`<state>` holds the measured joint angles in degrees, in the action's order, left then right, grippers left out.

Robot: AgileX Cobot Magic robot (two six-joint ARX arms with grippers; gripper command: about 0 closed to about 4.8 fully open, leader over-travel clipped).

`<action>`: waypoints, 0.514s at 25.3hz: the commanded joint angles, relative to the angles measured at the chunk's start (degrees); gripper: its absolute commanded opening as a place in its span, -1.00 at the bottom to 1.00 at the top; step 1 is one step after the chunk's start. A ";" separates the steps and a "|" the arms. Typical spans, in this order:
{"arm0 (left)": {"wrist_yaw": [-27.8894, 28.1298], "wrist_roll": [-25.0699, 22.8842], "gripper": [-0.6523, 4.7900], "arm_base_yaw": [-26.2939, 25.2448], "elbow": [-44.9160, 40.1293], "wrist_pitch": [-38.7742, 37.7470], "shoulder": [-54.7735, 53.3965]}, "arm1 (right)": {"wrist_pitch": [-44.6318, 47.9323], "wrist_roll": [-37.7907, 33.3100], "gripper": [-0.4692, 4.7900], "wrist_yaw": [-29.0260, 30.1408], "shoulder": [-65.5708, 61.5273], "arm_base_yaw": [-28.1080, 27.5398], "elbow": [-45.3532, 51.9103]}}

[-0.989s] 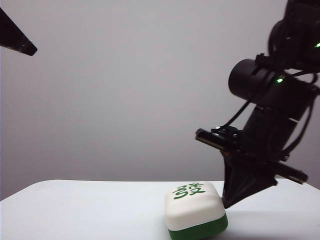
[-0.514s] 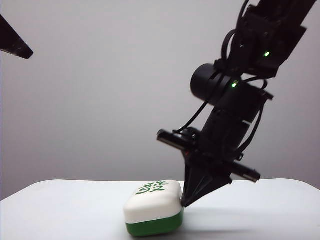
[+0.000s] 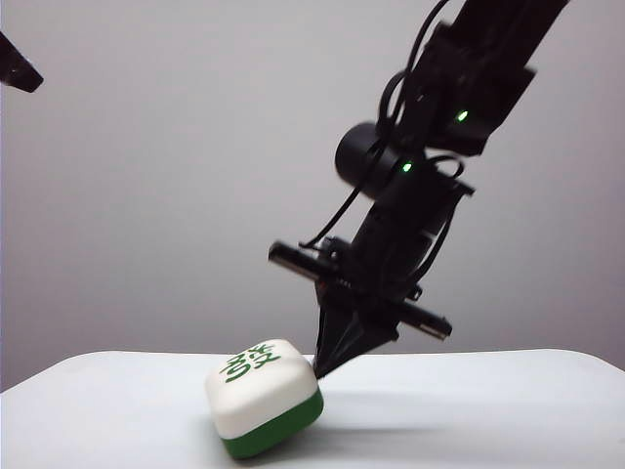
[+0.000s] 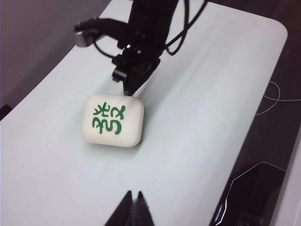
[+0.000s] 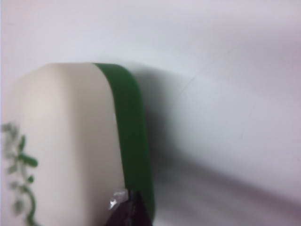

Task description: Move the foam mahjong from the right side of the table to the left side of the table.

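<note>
on the white tabletop [image 3: 469, 410] sits the foam mahjong [image 3: 262, 399], a soft rounded block with a white upper part, a dark green base and a green character printed on its top face. in the exterior view it lies left of the tabletop's middle, well in from the edges, with its right side tipped up so that the printed face leans toward the left.

at the block's upper right edge, the right gripper [image 3: 318, 369] comes down at a slant from the black arm that reaches in above it, and its dark pointed tip touches the block's white shoulder. its fingers are pressed together into a single point with nothing between them. in the right wrist view the same tip [image 5: 128, 213] rests against the block [image 5: 70, 146] just where the white part meets the green band. in the left wrist view that tip [image 4: 128, 89] meets the far edge of the block [image 4: 113, 119].

well apart from the block, the left gripper [image 4: 134, 209] hangs over bare tabletop [image 4: 197, 117] on the block's near side, its fingers closed tip to tip and empty. in the exterior view only a dark piece of that arm [image 3: 18, 68] shows, high above the block.
</note>
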<state>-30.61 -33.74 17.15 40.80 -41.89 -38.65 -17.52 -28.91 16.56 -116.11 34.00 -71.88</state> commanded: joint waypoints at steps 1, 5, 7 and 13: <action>-0.07 0.13 -0.78 0.00 0.42 -1.22 0.37 | -2.21 -0.04 -0.84 0.28 -2.21 1.84 -2.32; -0.04 0.13 -0.78 0.00 0.42 -2.62 0.94 | -1.66 -0.04 -0.84 -0.07 -3.41 4.22 -4.26; -0.07 0.13 -0.78 0.00 0.44 -2.60 1.03 | -1.62 -0.04 -0.84 -0.13 -4.07 5.05 -5.60; -0.02 0.13 -0.78 -0.02 0.42 -3.32 3.39 | -2.58 -0.31 -0.84 0.17 -7.48 5.79 -10.08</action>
<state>-30.44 -33.69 17.15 40.82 -44.95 -35.73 -19.66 -28.95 16.56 -123.33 39.72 -81.28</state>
